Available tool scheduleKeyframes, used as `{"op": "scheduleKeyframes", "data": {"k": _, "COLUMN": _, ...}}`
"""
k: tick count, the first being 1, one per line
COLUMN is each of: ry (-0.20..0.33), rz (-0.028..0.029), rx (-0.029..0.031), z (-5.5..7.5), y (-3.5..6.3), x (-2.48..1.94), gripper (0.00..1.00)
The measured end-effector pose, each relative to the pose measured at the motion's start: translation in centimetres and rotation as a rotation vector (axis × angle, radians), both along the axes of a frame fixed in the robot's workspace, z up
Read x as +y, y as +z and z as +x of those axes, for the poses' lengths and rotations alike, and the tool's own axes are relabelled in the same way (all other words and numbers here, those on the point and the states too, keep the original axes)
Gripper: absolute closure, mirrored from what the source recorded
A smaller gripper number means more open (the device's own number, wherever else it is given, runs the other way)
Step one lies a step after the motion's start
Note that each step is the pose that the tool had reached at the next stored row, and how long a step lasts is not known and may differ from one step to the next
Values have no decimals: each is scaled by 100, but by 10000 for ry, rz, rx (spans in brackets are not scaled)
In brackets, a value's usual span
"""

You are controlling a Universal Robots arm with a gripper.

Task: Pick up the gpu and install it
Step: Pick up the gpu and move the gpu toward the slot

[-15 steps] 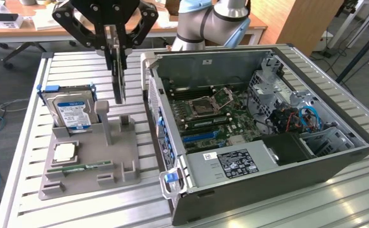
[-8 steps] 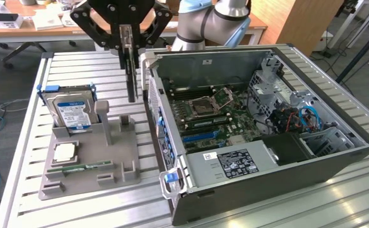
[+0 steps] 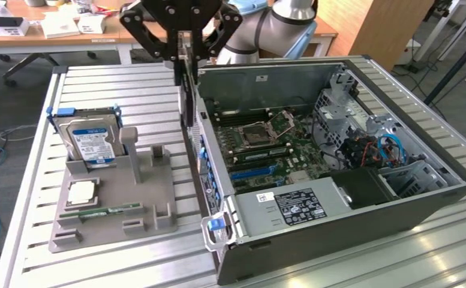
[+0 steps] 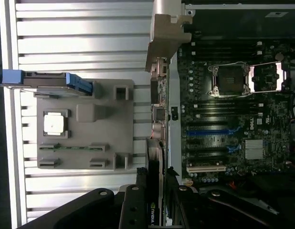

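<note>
The table (image 3: 105, 84) is ribbed, brushed metal with a soft sheen; the grey holder (image 3: 96, 231) on it looks matt plastic, perhaps printed. The gpu (image 4: 165, 33) bracket is bare silver metal.

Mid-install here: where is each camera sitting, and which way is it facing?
Exterior view: off the arm, raised, looking down across the slatted table at the open computer case; the arm and pincer show.
Wrist view: on the wrist, looking straight down along the gpu gripped in the pincer; its dark links show.
Shared: gpu, motherboard, grey holder with hard drive.
</note>
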State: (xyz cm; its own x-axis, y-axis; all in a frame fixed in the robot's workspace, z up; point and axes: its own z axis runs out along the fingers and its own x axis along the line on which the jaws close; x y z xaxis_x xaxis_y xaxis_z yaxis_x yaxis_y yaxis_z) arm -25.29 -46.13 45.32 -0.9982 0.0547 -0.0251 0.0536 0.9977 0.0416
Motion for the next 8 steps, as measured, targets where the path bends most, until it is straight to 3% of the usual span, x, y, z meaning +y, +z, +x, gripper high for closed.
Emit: {"op": "scheduleKeyframes", "data": {"k": 8, "ry": 3, "rz": 14, "rx": 1, "z": 363, "y": 1, "x": 0, "gripper": 74}}
